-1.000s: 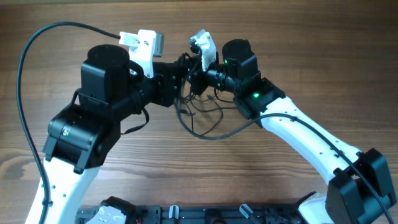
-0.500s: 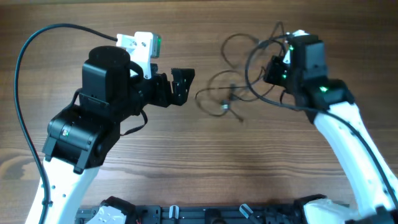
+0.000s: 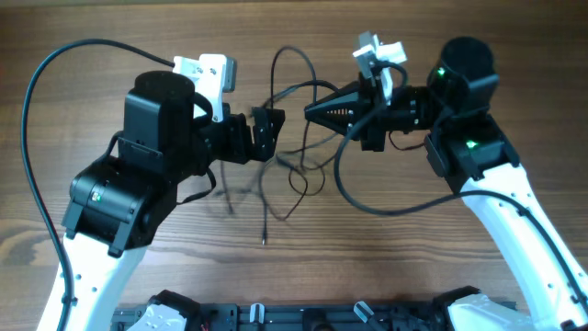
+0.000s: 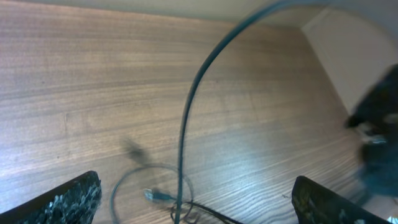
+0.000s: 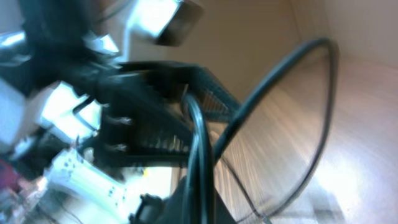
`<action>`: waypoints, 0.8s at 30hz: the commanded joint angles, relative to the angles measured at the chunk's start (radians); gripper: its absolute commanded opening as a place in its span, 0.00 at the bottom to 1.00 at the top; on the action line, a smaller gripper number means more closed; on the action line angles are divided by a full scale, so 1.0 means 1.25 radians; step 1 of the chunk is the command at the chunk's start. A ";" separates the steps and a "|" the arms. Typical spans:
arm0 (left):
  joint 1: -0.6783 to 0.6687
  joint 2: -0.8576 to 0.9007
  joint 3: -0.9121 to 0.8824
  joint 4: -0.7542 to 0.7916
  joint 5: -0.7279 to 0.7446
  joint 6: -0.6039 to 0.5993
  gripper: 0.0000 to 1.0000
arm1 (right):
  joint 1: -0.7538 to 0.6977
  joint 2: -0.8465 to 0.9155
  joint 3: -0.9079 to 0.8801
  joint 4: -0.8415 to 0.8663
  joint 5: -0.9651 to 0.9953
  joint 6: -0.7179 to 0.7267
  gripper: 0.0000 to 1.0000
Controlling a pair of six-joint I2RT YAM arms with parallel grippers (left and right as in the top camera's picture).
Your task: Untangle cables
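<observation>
Cables (image 3: pixel 292 170) dangle from our right gripper (image 3: pixel 312 111), clenched on them; our left gripper (image 3: pixel 269 133), just beside them, gapes released.

Two white arms (image 3: pixel 514 221) carry black joint housings (image 3: pixel 156 110) and green lights (image 3: pixel 474 143).

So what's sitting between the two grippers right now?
Only loose strands of the cables hang in the gap between the open left gripper and the shut right gripper, clearest in the overhead view.

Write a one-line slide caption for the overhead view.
Right tool shut on the tangled cables, loops dangling over the wooden table; left tool open alongside.
</observation>
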 commanded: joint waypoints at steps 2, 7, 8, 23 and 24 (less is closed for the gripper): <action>0.001 -0.006 0.010 -0.001 0.002 -0.001 1.00 | -0.006 0.055 -0.004 -0.190 0.325 -0.063 0.04; 0.001 -0.006 0.010 0.001 0.002 -0.002 1.00 | 0.000 0.056 -0.004 -0.095 0.359 0.034 0.04; 0.001 -0.006 0.010 0.000 0.002 -0.002 1.00 | 0.010 0.056 -0.004 -0.034 0.339 0.059 0.04; 0.001 0.088 0.010 -0.059 -0.071 -0.018 0.93 | 0.129 0.233 0.009 -0.506 1.050 -0.037 0.99; 0.001 0.088 0.010 -0.063 -0.071 -0.016 0.95 | 0.129 0.233 0.009 -0.572 1.166 0.056 1.00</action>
